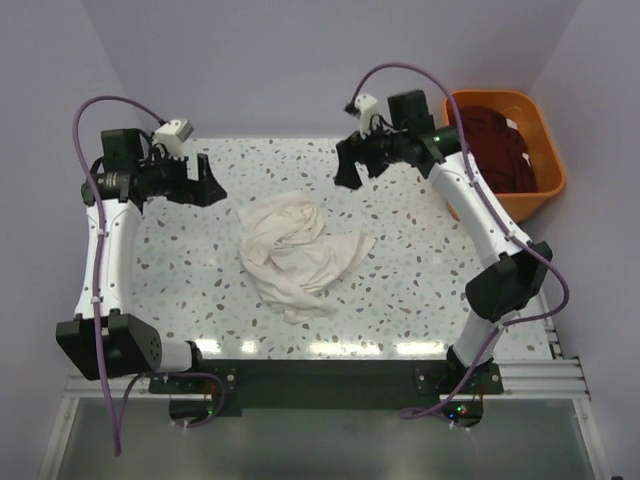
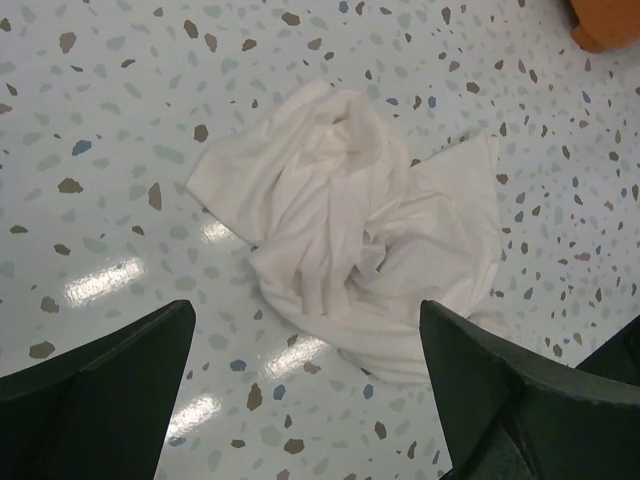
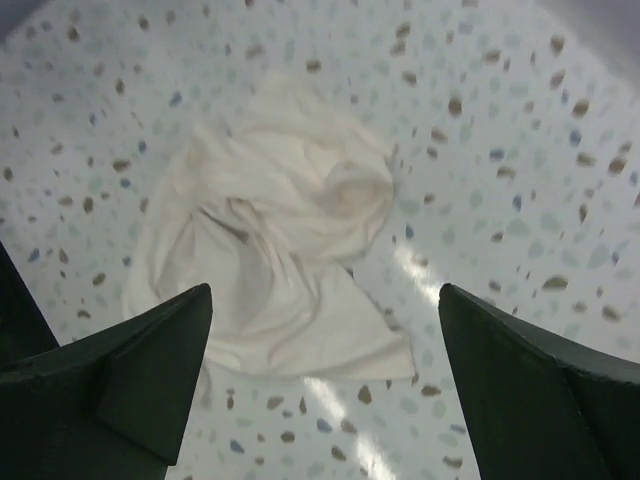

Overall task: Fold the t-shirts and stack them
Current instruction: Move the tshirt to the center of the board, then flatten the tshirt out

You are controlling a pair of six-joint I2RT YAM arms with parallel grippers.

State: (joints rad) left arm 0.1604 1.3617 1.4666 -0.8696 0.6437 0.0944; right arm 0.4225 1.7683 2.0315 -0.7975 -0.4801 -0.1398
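Start at your left: the left arm (image 1: 105, 240) rises from the near edge of the terrazzo table (image 1: 180, 290), left of the cream-white t-shirt (image 1: 295, 255). Its left gripper (image 1: 205, 182) hangs above the table, to the left of that shirt and a little beyond it, apart from the cloth. In the left wrist view you see the left gripper (image 2: 305, 320) with its two dark fingers (image 2: 110, 380) spread wide and nothing between them but speckled table and the near edge of the cream-white t-shirt (image 2: 350, 230). The shirt itself lies crumpled in a loose heap near the middle of the table, unfolded, with one flatter flap reaching out to its right (any print on it is too small to make out). To the right of the shirt and beyond it, the right gripper (image 1: 352, 170) hangs in the air, pointing down towards the cloth without touching it. The right wrist view gives you the same story: the right gripper (image 3: 325, 295) has its jaws released, wide apart, and the cream-white t-shirt (image 3: 280, 240) lies on the table below them, ungrasped. Furthest right of the shirt, at the far corner, the orange tub (image 1: 545, 185) holds a bunched dark maroon t-shirt (image 1: 495, 145); you cannot tell whether more lies under it.
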